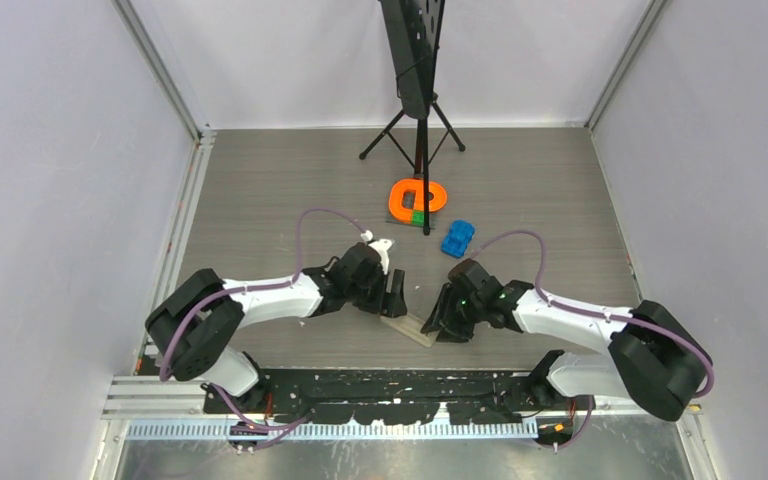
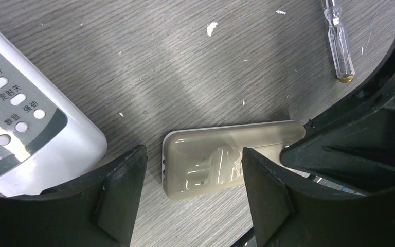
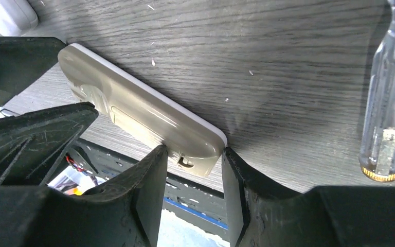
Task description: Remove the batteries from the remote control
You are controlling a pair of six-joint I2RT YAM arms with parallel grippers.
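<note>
A grey wood-grain table [image 1: 260,180] sits inside a white-walled cell. Both arms reach in towards its near middle.

The left gripper [image 2: 193,164] stands open, one finger on each side of the left end of the beige remote control [image 2: 226,149]. There is a bare strip of table between the remote and one finger [image 2: 123,190], while the other finger [image 2: 267,200] overlaps the remote's body.

The right gripper [image 3: 193,157] brackets the remote's opposite, right end. Its fingers [image 3: 149,195] sit tight against both sides there, but whether they are pressing on it cannot be told.

The remote lies flat with its back upward, slanting between the two grippers, close to the near edge of the table. The moulded panel on its back looks closed, so the batteries are hidden.

Just behind the beige remote's left end lies a white remote [image 2: 36,128], face up, with round and oval buttons labelled in Chinese. A clear-handled screwdriver [image 3: 388,103] lies near the right gripper, apart from the beige remote.

Farther back near the centre of the table, just right of the beige remote's line, is a blue toy [image 1: 457,238]. An orange ring [image 1: 418,197] lies beyond it, at the foot of a black tripod stand [image 1: 420,110] near the far wall.
</note>
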